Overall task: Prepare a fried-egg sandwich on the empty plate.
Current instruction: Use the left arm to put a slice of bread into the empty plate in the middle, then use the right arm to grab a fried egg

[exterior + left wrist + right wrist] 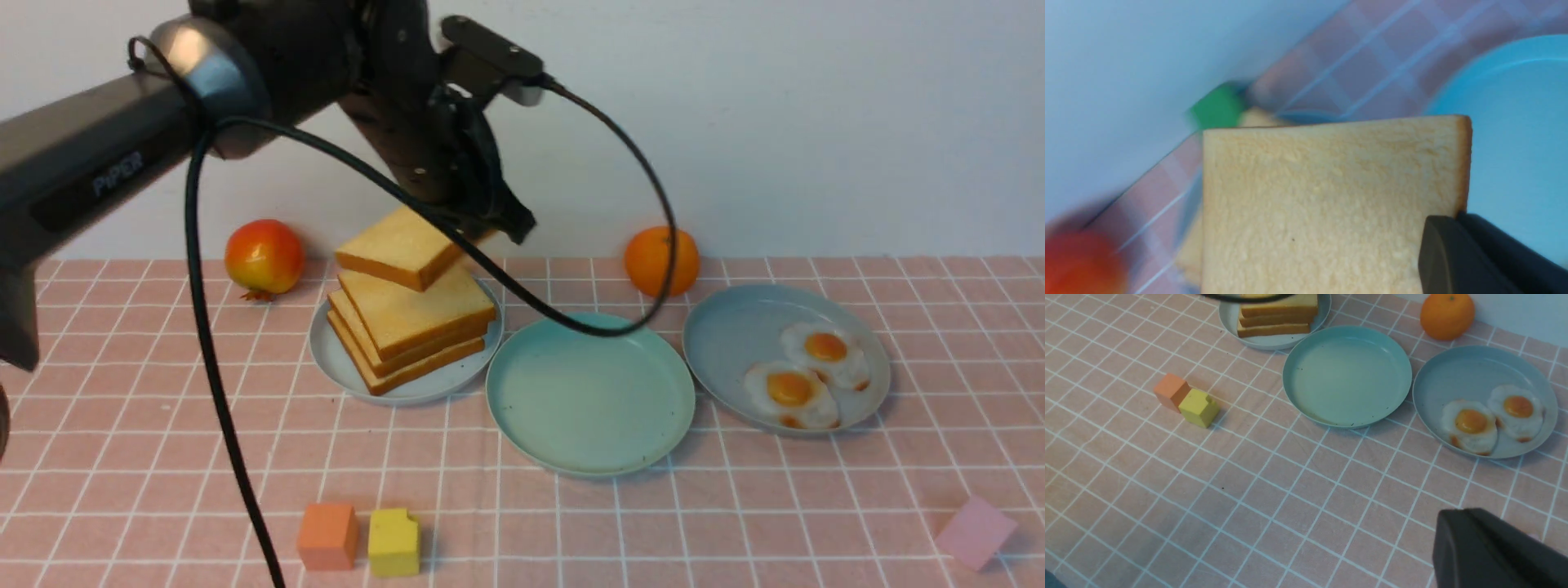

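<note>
Toast is in the air. In the front view the left gripper [490, 227] is clamped on one edge of a toast slice [398, 249], holding it tilted just above the stack [412, 331] of other slices on a grey-blue plate [331, 359]. The mint-green plate [588, 400] sits bare between that stack and the plate with two eggs [790, 390].

In the left wrist view the toast slice [1331, 204] fills the lower middle of the frame. A dark finger [1470, 257] presses on its corner, and the mint-green plate [1515, 122] lies beyond its crusted edge.

In the right wrist view the right gripper [1490, 547] hangs over the checked cloth, well apart from the plates, jaws together and carrying nothing. The mint-green plate [1347, 375] is empty, and both eggs [1470, 424] lie untouched.

I'd say the bottom slice is being fetched. Next it needs carrying over the empty plate, levelling, and lowering before release.
</note>
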`<control>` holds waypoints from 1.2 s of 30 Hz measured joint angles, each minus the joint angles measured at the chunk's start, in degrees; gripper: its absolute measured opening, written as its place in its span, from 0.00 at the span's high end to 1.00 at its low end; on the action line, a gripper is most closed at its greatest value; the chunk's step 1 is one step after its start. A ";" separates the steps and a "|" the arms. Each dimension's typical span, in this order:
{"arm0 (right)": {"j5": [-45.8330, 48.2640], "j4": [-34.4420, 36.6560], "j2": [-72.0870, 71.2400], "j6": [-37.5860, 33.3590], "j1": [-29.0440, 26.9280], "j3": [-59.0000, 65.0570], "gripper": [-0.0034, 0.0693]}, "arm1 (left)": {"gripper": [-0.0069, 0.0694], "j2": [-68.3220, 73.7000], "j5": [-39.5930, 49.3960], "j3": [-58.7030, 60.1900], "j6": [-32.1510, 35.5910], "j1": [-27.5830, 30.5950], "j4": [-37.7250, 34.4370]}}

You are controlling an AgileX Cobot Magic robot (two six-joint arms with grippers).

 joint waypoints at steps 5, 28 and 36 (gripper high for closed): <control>0.91 -1.08 -2.41 0.00 0.00 0.00 0.89 | 0.89 2.88 0.41 0.07 5.77 -7.71 -3.35; 5.41 0.45 -5.47 0.00 0.00 -0.11 0.88 | 0.77 14.30 -8.47 0.57 9.82 -11.21 -0.26; 7.35 1.27 -4.90 3.02 0.00 -0.11 0.86 | 0.36 13.61 -6.88 0.67 6.41 -11.10 -0.08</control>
